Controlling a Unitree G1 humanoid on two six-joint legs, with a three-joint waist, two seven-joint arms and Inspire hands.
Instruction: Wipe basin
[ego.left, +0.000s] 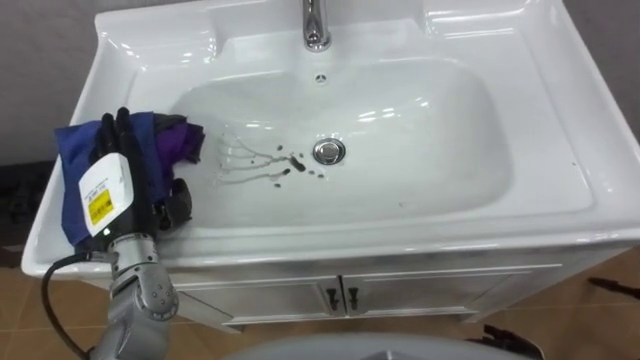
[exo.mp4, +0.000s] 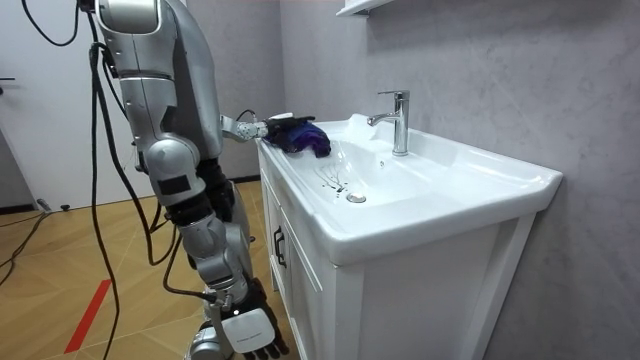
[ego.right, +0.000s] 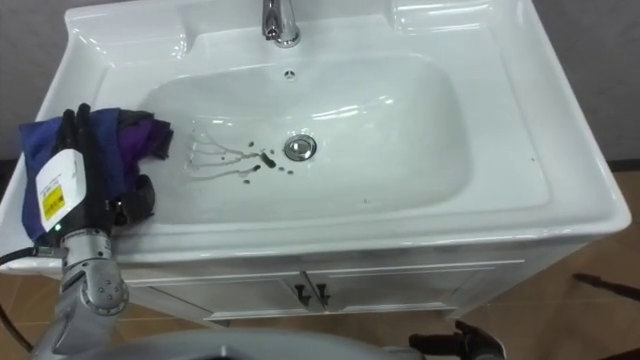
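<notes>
The cloth (ego.left: 178, 140) looks soft, light and limp, and the left robot hand (ego.left: 125, 178) lies over it with straight fingers at the basin's (ego.left: 420, 232) left rim.

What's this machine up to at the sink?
A humanoid robot stands at a white basin and is about to wipe it. Its left hand lies on a blue and purple cloth on the basin's left rim. Dark specks and streaks lie in the bowl beside the drain, not yet wiped. Its right hand hangs low at its side.
</notes>
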